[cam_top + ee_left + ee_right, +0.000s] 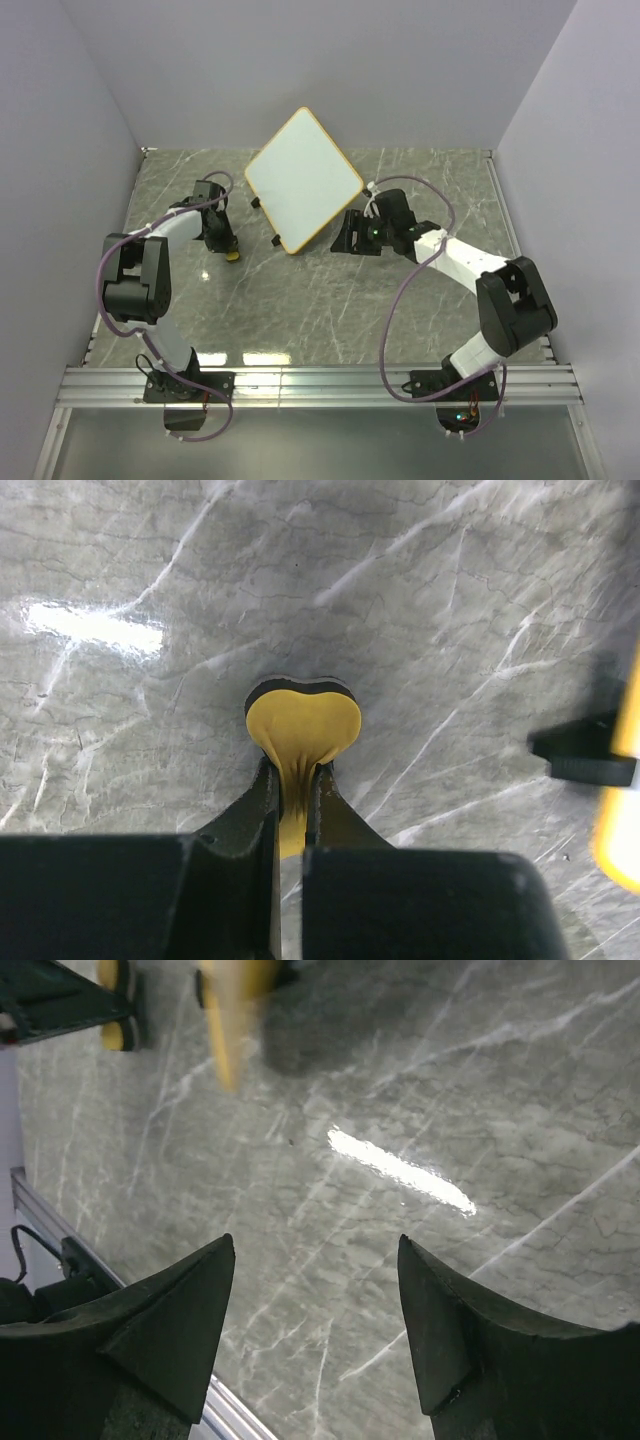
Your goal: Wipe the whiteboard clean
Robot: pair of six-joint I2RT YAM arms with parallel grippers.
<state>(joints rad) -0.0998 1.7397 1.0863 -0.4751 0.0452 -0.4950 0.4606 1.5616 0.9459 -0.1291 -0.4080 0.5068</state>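
the whiteboard [303, 180] stands propped on black clip feet [278, 241] mid-counter [330, 310], face tilted up, probably so a wipe can reach it; no marks show from above. just to its left and apart from it, the left end effector [226, 246] pinches a yellow-and-black eraser [302, 720] low over the counter. the right end effector [350, 232] gapes wide and empty beside the board's lower right edge, likely having just let go of it.
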